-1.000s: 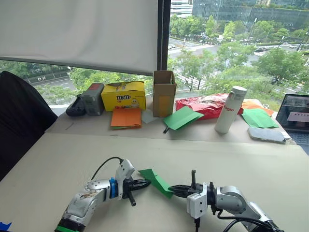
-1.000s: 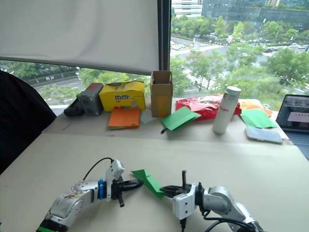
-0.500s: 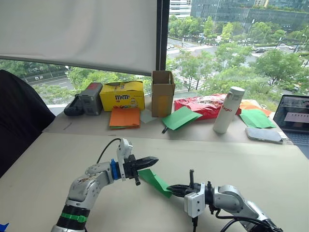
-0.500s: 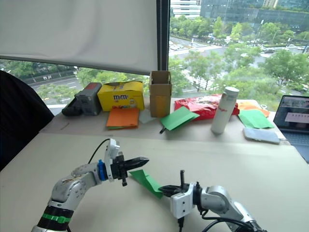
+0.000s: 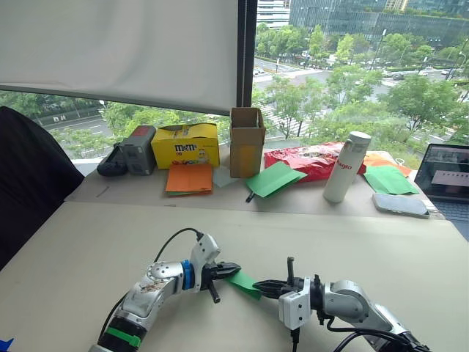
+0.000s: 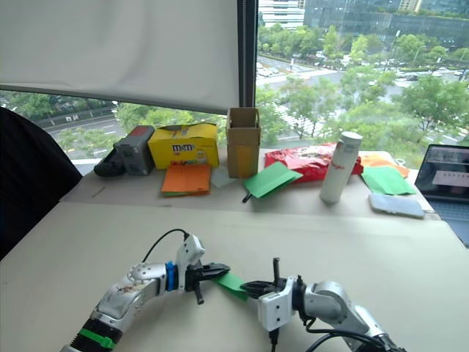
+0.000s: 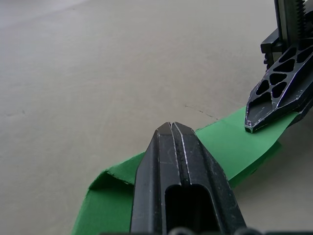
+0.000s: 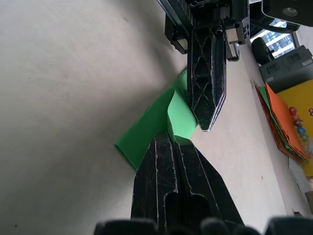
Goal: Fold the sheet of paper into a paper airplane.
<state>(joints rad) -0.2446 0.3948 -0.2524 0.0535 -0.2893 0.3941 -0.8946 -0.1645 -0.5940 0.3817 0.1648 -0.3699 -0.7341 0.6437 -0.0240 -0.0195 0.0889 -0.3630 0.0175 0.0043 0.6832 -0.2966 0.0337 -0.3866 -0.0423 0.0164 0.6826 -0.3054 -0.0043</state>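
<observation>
1. Lower left of centre in the left eye view: the left tool (image 5: 233, 269) reaches across the pale worktop (image 5: 88, 242), its two black fingers pressed together. In the left wrist view they come down on the near end of the folded green strip, though whether any paper is caught between them cannot be told.

2. Centre, low in the frame: the sheet of paper (image 5: 243, 283), already folded into a narrow layered band, lies on the worktop between the two tools. The right wrist view shows one flap (image 8: 179, 113) curling up off the layers beneath.

3. Right of centre: the right tool (image 5: 262, 287) points back at the left one, its fingers likewise brought together at the strip's far end; the left wrist view shows its tip (image 7: 250, 123) resting on the paper.

4. Judged from this, a fold is being pressed mid-task, with the wedge shape not yet finished. The next move likely calls for one tool to pin the strip while the other flattens the raised flap along its crease.

5. Room to work is generous: bare worktop spreads on all sides of the paper. The clutter sits well apart along the upper band of the frame, from the yellow box (image 5: 187, 144) and orange paper sheets (image 5: 190, 178) to the white bottle (image 5: 348, 167) at upper right.
</observation>
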